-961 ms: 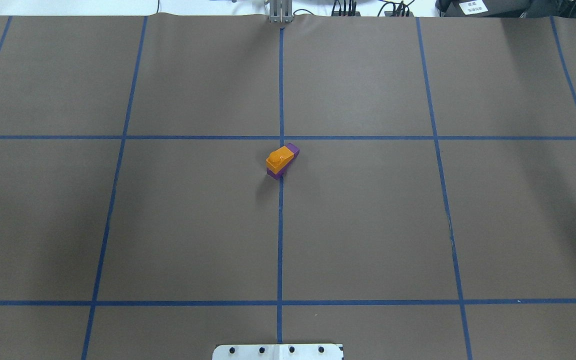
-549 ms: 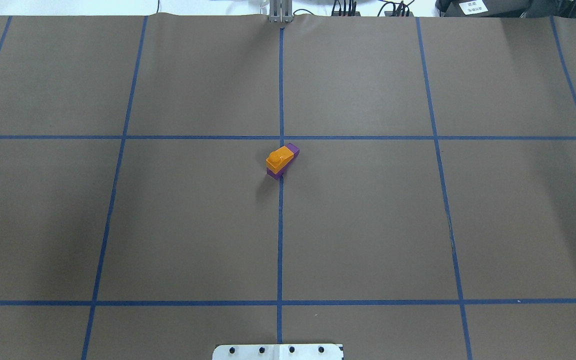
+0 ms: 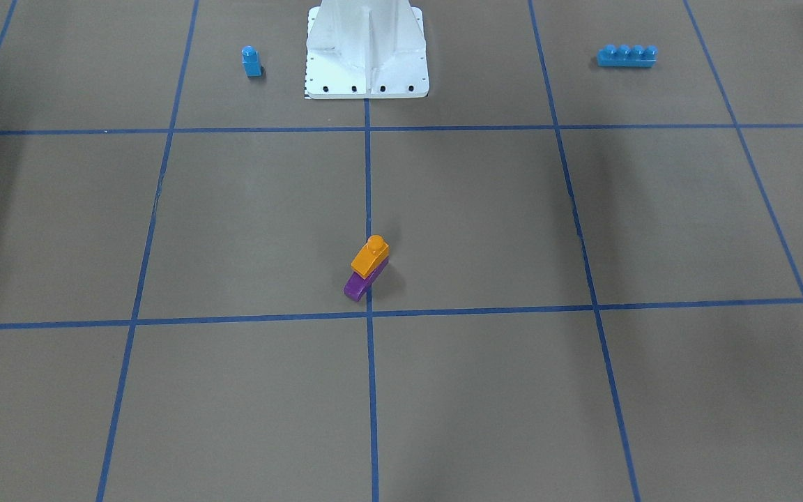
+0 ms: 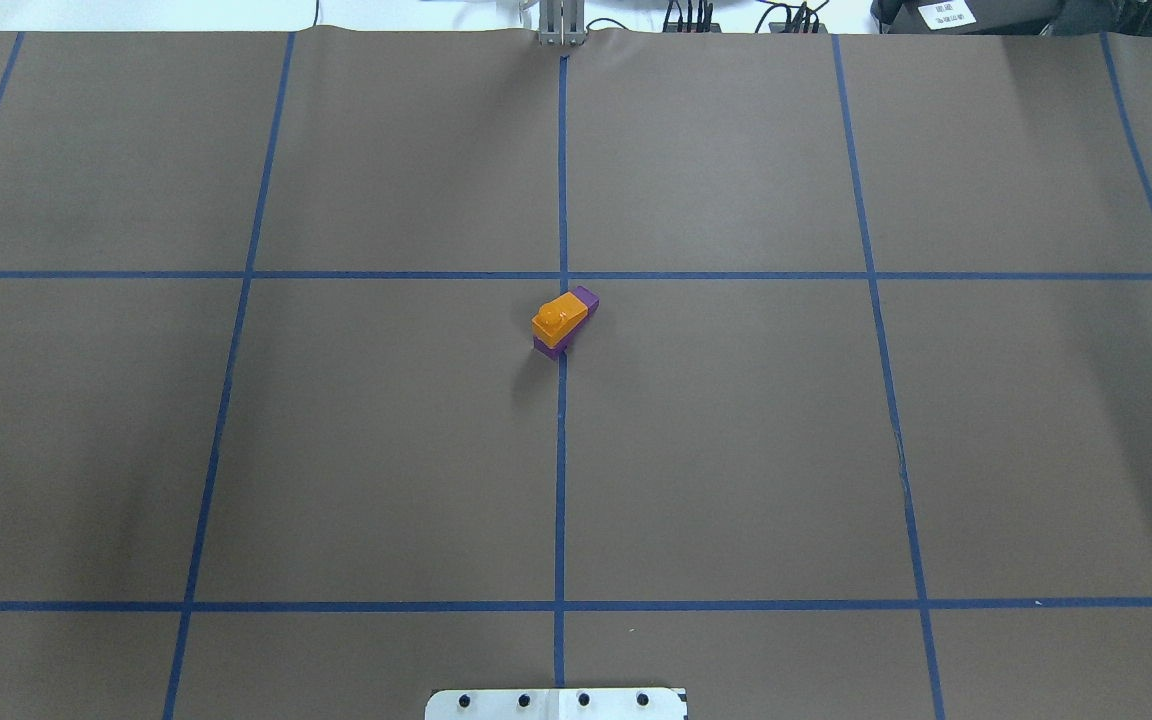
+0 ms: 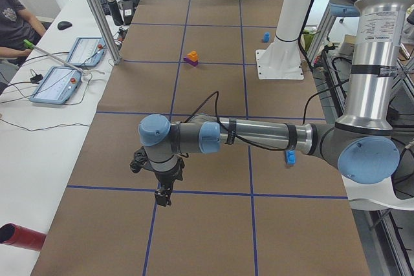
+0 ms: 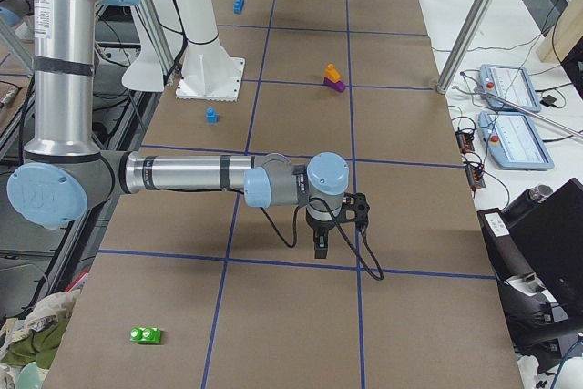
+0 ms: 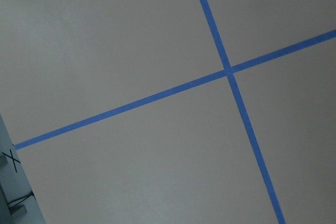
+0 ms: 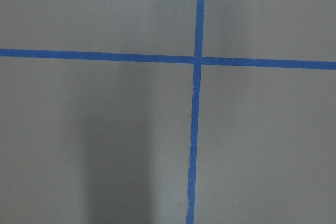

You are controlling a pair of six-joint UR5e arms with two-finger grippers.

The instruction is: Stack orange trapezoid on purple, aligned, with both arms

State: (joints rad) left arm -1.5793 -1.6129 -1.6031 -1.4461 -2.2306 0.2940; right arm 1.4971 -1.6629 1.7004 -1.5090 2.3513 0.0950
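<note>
Hovering over brown tabletop [image 4: 736, 450]: left end effector [image 5: 162, 199], right end effector [image 6: 319, 250], well apart from the stack; opening impossible to tell. Sitting stacked mid-tabletop: small orange plastic trapezoid [image 4: 560, 313] on small glossy purple plastic block [image 4: 587, 297].

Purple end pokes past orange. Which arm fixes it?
Left, marginally: left gripper and right gripper are similarly far away; the orange trapezoid covers the purple except its right end, so left could push it along.
</note>
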